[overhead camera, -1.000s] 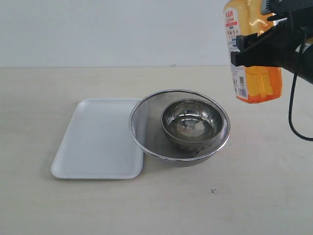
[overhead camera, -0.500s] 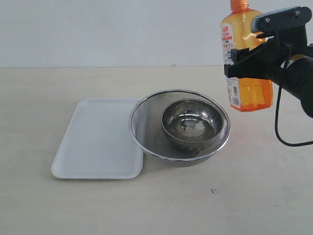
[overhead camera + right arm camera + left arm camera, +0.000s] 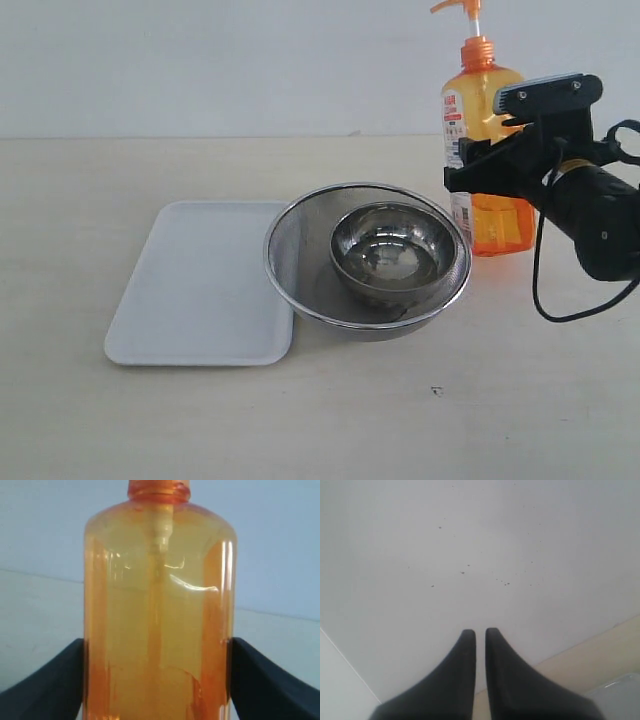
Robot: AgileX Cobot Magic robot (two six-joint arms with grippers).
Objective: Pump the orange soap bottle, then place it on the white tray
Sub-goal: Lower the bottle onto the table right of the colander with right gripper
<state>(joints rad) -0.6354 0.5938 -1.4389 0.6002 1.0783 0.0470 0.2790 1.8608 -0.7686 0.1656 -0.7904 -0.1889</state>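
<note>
1. I see the right gripper [image 3: 478,140] clamped on the orange soap bottle [image 3: 495,225] at mid-body, 1 finger on each flat side.
2. The bottle stands upright at the right of the exterior frame, just beside the mesh strainer [image 3: 300,250] and well apart from the white tray [image 3: 200,290] at lower left.
3. The left gripper [image 3: 480,650] has its 2 fingers nearly together and holds nothing.

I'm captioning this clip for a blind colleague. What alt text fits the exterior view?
The right claw grips an upright orange soap bottle down near the table, just right of a steel mesh strainer holding a metal bowl. A white tray lies left of the strainer, whose rim overlaps the tray's edge.
</note>
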